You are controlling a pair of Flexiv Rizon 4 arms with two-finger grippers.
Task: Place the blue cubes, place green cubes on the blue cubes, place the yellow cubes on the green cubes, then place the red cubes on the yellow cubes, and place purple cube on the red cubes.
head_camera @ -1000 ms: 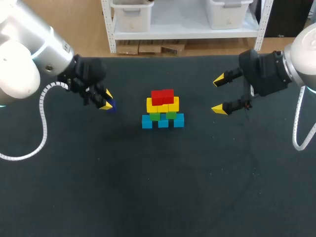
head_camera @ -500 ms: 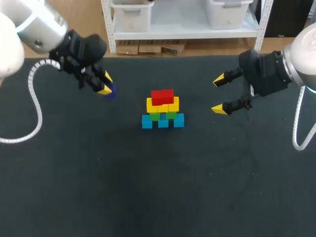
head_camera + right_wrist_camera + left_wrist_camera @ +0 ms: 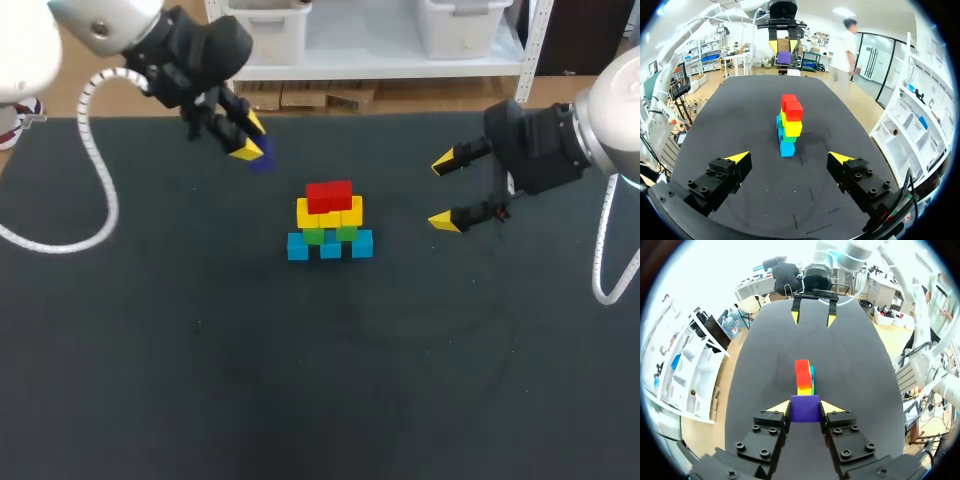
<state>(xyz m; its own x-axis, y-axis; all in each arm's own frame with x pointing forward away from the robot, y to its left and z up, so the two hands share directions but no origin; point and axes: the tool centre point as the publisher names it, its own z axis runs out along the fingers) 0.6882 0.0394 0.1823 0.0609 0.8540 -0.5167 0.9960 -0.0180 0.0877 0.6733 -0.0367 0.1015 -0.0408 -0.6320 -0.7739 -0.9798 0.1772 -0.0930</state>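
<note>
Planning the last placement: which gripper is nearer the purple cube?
Left. The left gripper is shut on the purple cube; the right gripper is open, on the far side of the cube stack from it.

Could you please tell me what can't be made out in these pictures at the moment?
Head view: the purple cube shows only as a sliver; the left gripper covers the rest.
Left wrist view: the purple cube hides the stack's lower layers.
Right wrist view: the stack is end-on, so cubes per layer can't be counted.
</note>
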